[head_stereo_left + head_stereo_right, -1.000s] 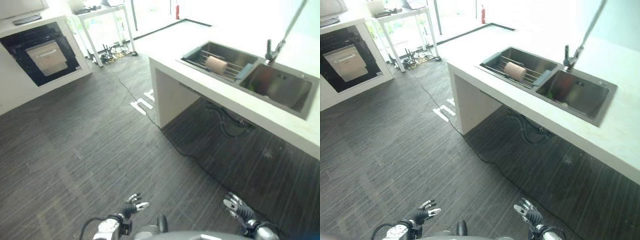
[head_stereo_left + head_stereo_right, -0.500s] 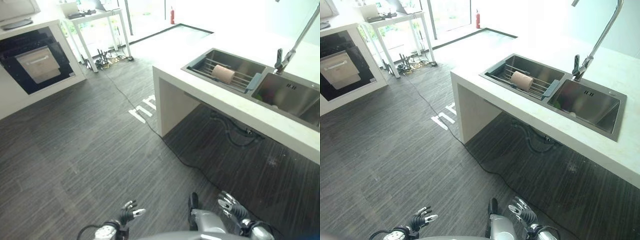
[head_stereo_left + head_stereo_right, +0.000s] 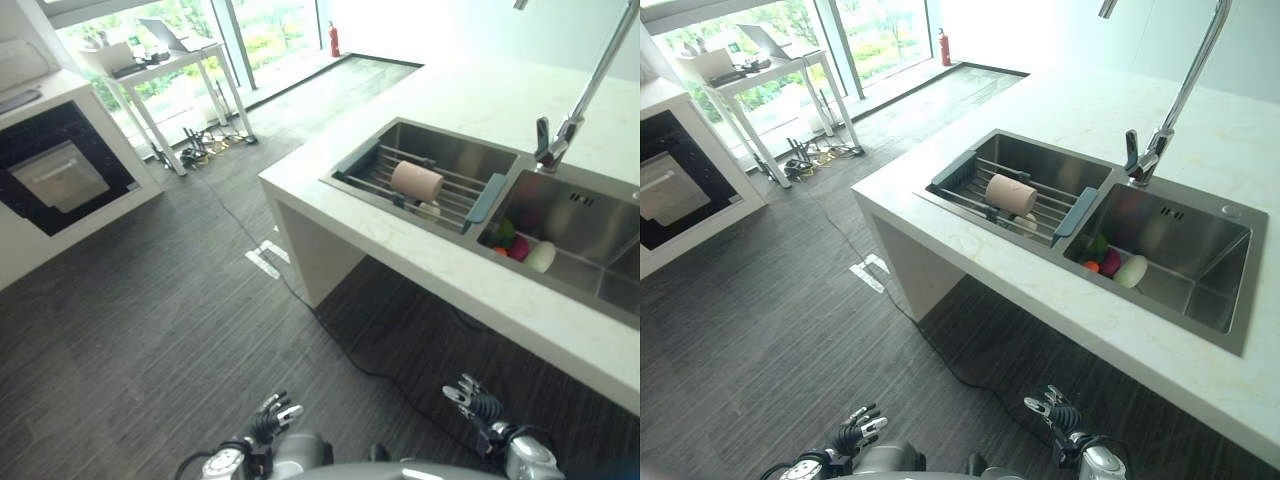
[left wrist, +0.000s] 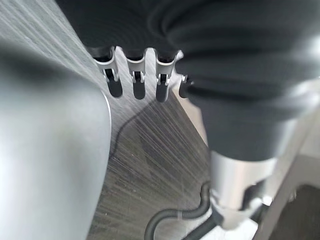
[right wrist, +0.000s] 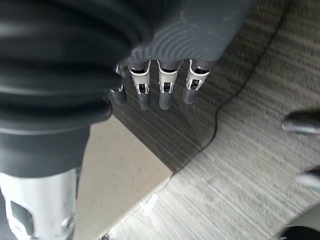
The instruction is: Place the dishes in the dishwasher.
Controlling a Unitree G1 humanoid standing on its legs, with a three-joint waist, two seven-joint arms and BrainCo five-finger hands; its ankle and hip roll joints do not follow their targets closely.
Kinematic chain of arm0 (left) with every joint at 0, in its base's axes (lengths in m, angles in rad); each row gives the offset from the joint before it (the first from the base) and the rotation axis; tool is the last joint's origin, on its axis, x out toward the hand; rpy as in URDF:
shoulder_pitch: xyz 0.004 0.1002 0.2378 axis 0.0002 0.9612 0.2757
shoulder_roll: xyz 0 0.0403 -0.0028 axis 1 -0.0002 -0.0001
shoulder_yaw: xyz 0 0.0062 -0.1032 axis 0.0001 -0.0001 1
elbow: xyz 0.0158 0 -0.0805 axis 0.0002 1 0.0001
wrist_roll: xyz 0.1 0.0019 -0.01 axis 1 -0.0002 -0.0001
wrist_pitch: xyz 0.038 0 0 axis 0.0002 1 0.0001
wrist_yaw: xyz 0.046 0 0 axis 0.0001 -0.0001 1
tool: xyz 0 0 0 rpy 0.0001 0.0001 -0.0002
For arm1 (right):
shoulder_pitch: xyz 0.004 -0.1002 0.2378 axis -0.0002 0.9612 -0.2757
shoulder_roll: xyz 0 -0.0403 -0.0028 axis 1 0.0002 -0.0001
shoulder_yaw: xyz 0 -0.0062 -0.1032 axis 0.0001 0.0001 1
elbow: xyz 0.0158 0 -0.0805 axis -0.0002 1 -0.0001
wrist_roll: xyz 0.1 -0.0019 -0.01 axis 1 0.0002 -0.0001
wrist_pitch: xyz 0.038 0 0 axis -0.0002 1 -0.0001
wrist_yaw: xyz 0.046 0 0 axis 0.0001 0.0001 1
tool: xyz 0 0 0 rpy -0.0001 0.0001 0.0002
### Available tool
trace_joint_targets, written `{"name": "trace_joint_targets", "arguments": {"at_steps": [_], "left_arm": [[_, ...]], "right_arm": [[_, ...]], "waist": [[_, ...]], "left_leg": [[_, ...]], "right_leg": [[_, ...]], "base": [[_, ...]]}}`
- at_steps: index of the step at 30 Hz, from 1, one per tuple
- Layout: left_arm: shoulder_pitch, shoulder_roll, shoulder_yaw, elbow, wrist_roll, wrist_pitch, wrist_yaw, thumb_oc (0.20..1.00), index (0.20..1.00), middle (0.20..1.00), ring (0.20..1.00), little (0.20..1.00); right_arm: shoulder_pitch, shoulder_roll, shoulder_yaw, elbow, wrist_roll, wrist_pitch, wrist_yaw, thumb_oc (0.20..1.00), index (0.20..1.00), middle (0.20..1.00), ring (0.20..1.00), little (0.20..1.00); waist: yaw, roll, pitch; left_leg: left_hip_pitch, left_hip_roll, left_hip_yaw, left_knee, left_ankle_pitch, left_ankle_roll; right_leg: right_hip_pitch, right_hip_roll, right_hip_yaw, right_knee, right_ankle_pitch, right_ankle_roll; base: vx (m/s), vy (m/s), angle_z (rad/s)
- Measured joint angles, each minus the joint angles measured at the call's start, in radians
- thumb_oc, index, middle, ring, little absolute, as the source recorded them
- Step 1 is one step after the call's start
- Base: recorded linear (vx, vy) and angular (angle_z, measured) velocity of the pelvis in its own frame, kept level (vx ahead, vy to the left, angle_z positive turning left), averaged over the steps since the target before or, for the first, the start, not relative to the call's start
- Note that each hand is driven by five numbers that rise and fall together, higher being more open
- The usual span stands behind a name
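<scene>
Left robot hand (image 3: 272, 415) at the frame's lower centre and right robot hand (image 3: 470, 400) at the lower right hang low over the dark floor (image 3: 150, 330); both are released, fingers relaxed, holding nothing. On the white tabletop (image 3: 450, 270) at upper right, a tan cup (image 3: 415, 182) lies on its side on the sink rack (image 3: 440, 200). Coloured vegetables (image 3: 520, 248) rest in the neighbouring basin (image 3: 580, 215). A built-in appliance (image 3: 60, 175) stands at the upper left.

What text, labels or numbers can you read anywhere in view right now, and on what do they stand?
No readable text in these views.
White floor marking beside the counter: shapes only, no legible word or number.
Red fire extinguisher by the window: any label too small to read.
Dark appliance front at left: no print readable.
Sink basin and faucet: no markings legible.
</scene>
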Motion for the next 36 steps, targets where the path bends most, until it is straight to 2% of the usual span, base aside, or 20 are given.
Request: {"name": "trace_joint_targets", "arguments": {"at_steps": [1, 2, 3, 4, 5, 7, 8, 9, 10, 12, 13, 17, 18, 19, 22, 25, 26, 30, 31, 36], "left_arm": [[-0.029, 0.001, 0.0, 0.026, 0.005, 0.011, -0.003, 1.0, 1.0, 1.0, 1.0, 1.0], [-0.042, -0.002, -0.002, 0.035, 0.008, 0.014, -0.003, 1.0, 1.0, 1.0, 1.0, 1.0], [-0.031, -0.007, 0.001, 0.038, 0.022, 0.015, -0.004, 1.0, 1.0, 1.0, 1.0, 1.0], [-0.021, -0.009, 0.005, 0.043, 0.023, 0.016, -0.005, 1.0, 1.0, 1.0, 1.0, 1.0], [-0.014, -0.01, 0.019, 0.045, 0.029, 0.017, -0.004, 1.0, 1.0, 1.0, 1.0, 1.0], [-0.001, -0.004, 0.023, 0.044, 0.041, 0.024, -0.005, 1.0, 1.0, 1.0, 1.0, 1.0], [-0.006, 0.002, 0.017, 0.046, 0.044, 0.041, -0.007, 1.0, 1.0, 1.0, 1.0, 1.0], [-0.002, 0.006, -0.008, 0.056, 0.064, 0.073, -0.014, 1.0, 1.0, 1.0, 1.0, 1.0], [-0.027, 0.012, -0.044, 0.07, 0.086, 0.089, -0.018, 1.0, 1.0, 1.0, 1.0, 1.0], [-0.043, 0.02, -0.101, 0.078, 0.121, 0.103, -0.039, 1.0, 1.0, 1.0, 1.0, 1.0], [-0.057, 0.021, -0.12, 0.078, 0.128, 0.105, -0.045, 1.0, 1.0, 1.0, 1.0, 1.0], [-0.071, 0.024, -0.12, 0.076, 0.126, 0.106, -0.044, 1.0, 1.0, 1.0, 1.0, 1.0], [-0.06, 0.029, -0.12, 0.076, 0.126, 0.11, -0.043, 1.0, 1.0, 1.0, 1.0, 1.0], [-0.052, 0.032, -0.12, 0.078, 0.126, 0.116, -0.041, 1.0, 1.0, 1.0, 1.0, 1.0], [-0.033, 0.032, -0.12, 0.077, 0.126, 0.12, -0.03, 1.0, 1.0, 1.0, 1.0, 1.0], [-0.011, 0.04, -0.109, 0.079, 0.081, 0.121, -0.005, 1.0, 1.0, 1.0, 1.0, 1.0], [-0.005, 0.041, -0.074, 0.097, 0.075, 0.127, 0.001, 1.0, 1.0, 1.0, 1.0, 1.0], [-0.004, 0.043, -0.038, 0.077, 0.036, 0.119, 0.008, 1.0, 1.0, 1.0, 1.0, 1.0], [0.001, 0.04, -0.037, 0.079, 0.036, 0.123, 0.011, 1.0, 1.0, 1.0, 1.0, 1.0], [0.05, -0.005, -0.041, 0.078, 0.038, 0.143, 0.025, 1.0, 1.0, 1.0, 1.0, 1.0]], "right_arm": [[-0.04, -0.007, -0.001, 0.013, 0.002, -0.004, -0.002, 1.0, 1.0, 1.0, 1.0, 1.0], [-0.05, -0.012, 0.0, 0.01, 0.001, -0.004, -0.002, 1.0, 1.0, 1.0, 1.0, 1.0], [-0.045, -0.029, 0.013, 0.026, -0.01, -0.003, 0.0, 1.0, 1.0, 1.0, 1.0, 1.0], [-0.043, -0.033, 0.018, 0.033, -0.017, -0.004, 0.0, 1.0, 1.0, 1.0, 1.0, 1.0], [-0.036, -0.036, 0.018, 0.035, -0.017, -0.004, 0.0, 1.0, 1.0, 1.0, 1.0, 1.0], [0.002, -0.036, 0.018, 0.03, -0.016, -0.003, -0.001, 1.0, 1.0, 1.0, 1.0, 1.0], [0.015, -0.036, 0.014, 0.03, -0.014, -0.001, -0.001, 1.0, 1.0, 1.0, 1.0, 1.0], [0.038, -0.036, 0.009, 0.03, -0.003, 0.001, -0.002, 1.0, 1.0, 1.0, 1.0, 1.0], [0.05, -0.02, -0.004, 0.03, 0.004, 0.002, 0.0, 1.0, 1.0, 1.0, 1.0, 1.0], [0.061, 0.001, -0.023, 0.022, 0.006, -0.002, 0.001, 1.0, 1.0, 1.0, 1.0, 1.0], [0.054, 0.008, -0.021, 0.01, 0.006, -0.006, 0.001, 1.0, 1.0, 1.0, 1.0, 1.0], [0.047, 0.043, -0.024, -0.01, 0.015, -0.005, -0.001, 1.0, 1.0, 1.0, 1.0, 1.0], [0.059, 0.057, -0.025, -0.01, 0.017, -0.006, -0.001, 1.0, 1.0, 1.0, 1.0, 1.0], [0.065, 0.063, -0.024, -0.01, 0.023, -0.006, -0.001, 1.0, 1.0, 1.0, 1.0, 1.0], [0.066, 0.055, -0.025, -0.018, 0.025, -0.005, -0.003, 1.0, 1.0, 1.0, 1.0, 1.0], [0.024, 0.063, -0.025, -0.009, 0.011, -0.004, 0.0, 1.0, 1.0, 1.0, 1.0, 1.0], [0.016, 0.061, -0.023, -0.013, 0.002, -0.004, 0.0, 1.0, 1.0, 1.0, 1.0, 1.0], [0.03, 0.052, -0.028, 0.002, -0.001, 0.011, -0.003, 1.0, 1.0, 1.0, 1.0, 1.0], [0.031, 0.051, -0.028, 0.004, -0.004, 0.013, -0.005, 1.0, 1.0, 1.0, 1.0, 1.0], [0.07, 0.011, -0.033, 0.002, -0.007, 0.018, -0.041, 1.0, 1.0, 1.0, 1.0, 1.0]], "waist": [[-0.011, 0.019, 0.034], [-0.016, 0.034, 0.042], [0.001, 0.061, 0.044], [0.008, 0.071, 0.044], [0.009, 0.077, 0.044], [0.008, 0.069, 0.041], [-0.004, 0.064, 0.041], [-0.023, 0.084, 0.031], [-0.031, 0.071, 0.035], [-0.027, 0.08, 0.03], [-0.028, 0.068, 0.021], [-0.028, 0.066, 0.016], [-0.024, 0.058, -0.003], [-0.013, 0.05, -0.008], [-0.03, 0.054, -0.017], [-0.003, 0.059, -0.014], [-0.022, 0.056, -0.013], [-0.014, 0.031, -0.027], [-0.013, 0.022, -0.032], [-0.013, 0.081, -0.06]], "left_leg": [[0.02, 0.009, -0.054, -0.181, 0.07, -0.014], [0.007, 0.018, -0.101, -0.181, 0.105, -0.023], [0.001, 0.033, -0.199, -0.181, 0.149, -0.037], [-0.004, 0.034, -0.214, -0.18, 0.168, -0.038], [-0.007, 0.031, -0.209, -0.174, 0.175, -0.032], [-0.004, 0.027, -0.122, -0.171, 0.187, -0.009], [0.005, 0.015, -0.116, -0.148, 0.185, 0.006], [0.104, 0.025, -0.111, -0.177, 0.222, 0.05], [0.131, 0.02, -0.113, -0.177, 0.212, 0.066], [0.165, 0.02, -0.104, -0.177, 0.188, 0.098], [0.177, 0.007, -0.079, -0.177, 0.173, 0.113], [0.19, -0.013, -0.013, -0.178, 0.139, 0.126], [0.202, -0.021, 0.006, -0.177, 0.116, 0.138], [0.204, -0.032, 0.021, -0.178, 0.102, 0.129], [0.207, -0.021, 0.068, -0.182, 0.097, 0.134], [0.213, 0.025, 0.203, -0.177, 0.101, 0.11], [0.218, 0.024, 0.223, -0.183, 0.082, 0.118], [0.219, 0.032, 0.213, -0.183, 0.081, 0.098], [0.221, 0.036, 0.211, -0.183, 0.087, 0.079], [0.241, 0.101, 0.186, -0.177, 0.098, 0.021]], "right_leg": [[0.023, 0.005, 0.021, 0.007, 0.004, 0.014], [0.036, 0.013, 0.025, 0.007, -0.002, 0.02], [0.064, 0.03, 0.106, 0.007, -0.016, 0.003], [0.075, 0.029, 0.125, 0.007, -0.023, 0.005], [0.077, 0.024, 0.138, 0.007, -0.032, 0.009], [0.093, 0.003, 0.155, 0.008, -0.048, 0.002], [0.096, -0.004, 0.157, 0.008, -0.06, 0.022], [0.116, 0.013, 0.139, 0.054, -0.107, 0.088], [0.085, 0.004, 0.119, 0.138, -0.139, 0.125], [0.026, -0.023, 0.055, 0.262, -0.205, 0.148], [-0.006, -0.075, 0.027, 0.243, -0.199, 0.156], [-0.11, -0.181, -0.01, 0.248, -0.142, 0.19], [-0.143, -0.194, -0.013, 0.28, -0.1, 0.19], [-0.164, -0.2, -0.013, 0.308, -0.038, 0.214], [-0.207, -0.2, -0.044, 0.345, -0.032, 0.222], [-0.262, -0.2, -0.208, 0.306, 0.01, 0.247], [-0.244, -0.216, -0.231, 0.232, 0.016, 0.247], [-0.188, -0.238, -0.202, 0.191, 0.017, 0.241], [-0.165, -0.231, -0.2, 0.154, 0.026, 0.222], [-0.06, -0.142, -0.224, 0.002, 0.069, 0.182]], "base": [[0.34, 0.225, -0.95], [0.23, 0.19, -1.2], [0.23, 0.226, -1.08], [0.16, 0.191, -1.2], [0.1, 0.139, -0.86], [0.14, 0.197, -0.7], [0.22, 0.321, -0.56], [0.14, 0.214, -0.28], [0.12, 0.225, -0.38], [0.06, 0.185, -0.4], [0.06, 0.182, -0.5], [0.04, 0.14, -0.42], [0.02, 0.149, -0.57], [0.0, 0.129, -0.73], [-0.04, 0.042, -0.68], [-0.06, -0.067, -1.2], [0.0, -0.12, -0.66], [0.03, -0.135, -0.04], [0.08, -0.136, 0.01], [0.05, -0.105, 0.06]]}}
